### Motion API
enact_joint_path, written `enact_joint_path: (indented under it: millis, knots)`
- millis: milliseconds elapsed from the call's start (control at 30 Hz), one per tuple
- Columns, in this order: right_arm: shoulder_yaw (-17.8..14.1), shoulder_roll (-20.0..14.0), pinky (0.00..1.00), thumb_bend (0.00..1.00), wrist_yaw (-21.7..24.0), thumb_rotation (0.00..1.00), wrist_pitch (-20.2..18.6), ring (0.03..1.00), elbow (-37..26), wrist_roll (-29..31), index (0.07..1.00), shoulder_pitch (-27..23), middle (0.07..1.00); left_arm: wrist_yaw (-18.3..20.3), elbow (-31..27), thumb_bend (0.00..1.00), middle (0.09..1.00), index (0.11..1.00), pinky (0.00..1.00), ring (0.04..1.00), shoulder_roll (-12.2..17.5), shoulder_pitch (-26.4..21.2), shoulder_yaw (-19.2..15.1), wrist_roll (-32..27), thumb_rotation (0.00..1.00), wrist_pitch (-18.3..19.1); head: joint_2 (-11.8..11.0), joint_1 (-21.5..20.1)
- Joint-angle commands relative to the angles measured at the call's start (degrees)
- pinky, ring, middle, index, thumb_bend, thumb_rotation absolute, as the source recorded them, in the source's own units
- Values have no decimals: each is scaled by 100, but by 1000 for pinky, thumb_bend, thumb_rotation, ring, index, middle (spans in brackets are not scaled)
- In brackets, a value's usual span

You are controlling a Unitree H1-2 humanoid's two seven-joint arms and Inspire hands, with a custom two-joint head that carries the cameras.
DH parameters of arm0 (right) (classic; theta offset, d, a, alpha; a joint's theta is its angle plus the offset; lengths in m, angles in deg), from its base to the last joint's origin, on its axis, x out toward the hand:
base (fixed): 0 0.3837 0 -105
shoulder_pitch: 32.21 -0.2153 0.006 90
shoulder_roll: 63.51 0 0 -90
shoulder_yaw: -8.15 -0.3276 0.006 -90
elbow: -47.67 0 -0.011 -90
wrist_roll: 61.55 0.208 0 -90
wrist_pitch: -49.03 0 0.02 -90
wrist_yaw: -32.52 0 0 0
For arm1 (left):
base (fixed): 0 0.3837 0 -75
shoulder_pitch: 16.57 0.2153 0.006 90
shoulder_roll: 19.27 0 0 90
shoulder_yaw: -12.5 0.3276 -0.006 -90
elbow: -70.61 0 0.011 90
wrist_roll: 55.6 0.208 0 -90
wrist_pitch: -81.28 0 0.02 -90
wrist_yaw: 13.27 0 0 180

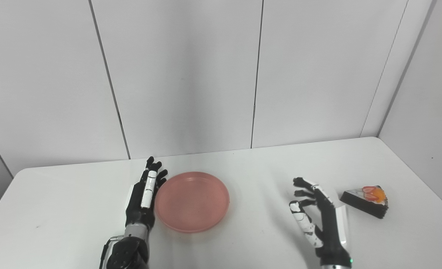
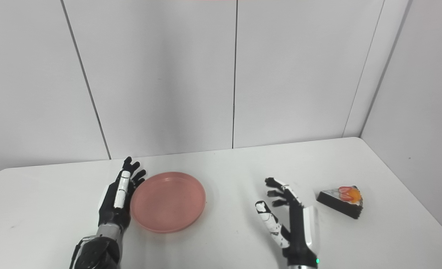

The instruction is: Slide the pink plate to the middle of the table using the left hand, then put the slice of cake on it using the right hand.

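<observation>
Plate: the pink plate point(image 1: 192, 201) lies flat on the white table point(image 1: 243, 168), left of the frame's centre in the lower half. It is round, so it has no long axis, and its hollow faces up with nothing in it.

Left hand: the left hand point(image 1: 145, 196) sits at the plate's left rim, edge-on, with its fingers point(image 1: 151, 175) stretched straight toward the top of the frame. The fingers are extended and clasp nothing. The hand looks pressed against the rim or just beside it; actual contact cannot be told.

Cake: the slice of cake point(image 1: 366, 202) rests on the table at the lower right of the frame, well apart from the plate. It is a dark wedge with an orange and red topping. Its long axis runs from upper left to lower right in the picture, the narrow end toward the upper left and the topping nearer the wide end.

Right hand: the right hand point(image 2: 292, 220) is raised in the lower right, between plate and cake, nearer the cake but apart from it. Its fingers are spread, slightly curled and empty, the thumb point(image 2: 267, 218) toward the plate.

Background: plain white wall panels point(image 1: 183, 74) fill the upper half of the frame.
</observation>
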Motion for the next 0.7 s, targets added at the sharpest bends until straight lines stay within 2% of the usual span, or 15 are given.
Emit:
enact_joint_path:
  millis: [0,133,267,400,500,667]
  knots:
    - [-43,-243,544,690,26,1000,-160,659,-385,-483,719,-115,723,26,67,657,953,1000,905,894,21,-94,-19,-43,857,-40,-12,24]
    - [-140,-756,593,739,32,1000,-528,688,-653,-1341,745,-209,744,12,77,670,952,1000,918,892,-12,-83,-22,-37,852,-8,-36,19]
    - [-236,-1147,618,771,59,1000,-874,701,-702,-1881,751,-332,743,-7,101,664,950,1000,907,889,-40,-65,-22,-22,856,-30,-48,31]
    - [-268,-1478,728,783,45,1000,-1115,738,-574,-2221,762,-430,754,-31,56,659,954,1000,912,891,-87,-29,-37,-33,855,-48,-35,62]
    - [-282,-1766,728,794,127,1000,-1355,749,-413,-2510,766,-530,763,-60,23,662,951,1000,913,890,-114,-9,-40,-17,856,-60,-31,79]
    - [-346,-2106,722,818,575,997,-1848,779,-159,-2582,778,-703,781,-47,24,658,948,1000,920,889,-133,-9,-58,-39,847,-88,-33,96]
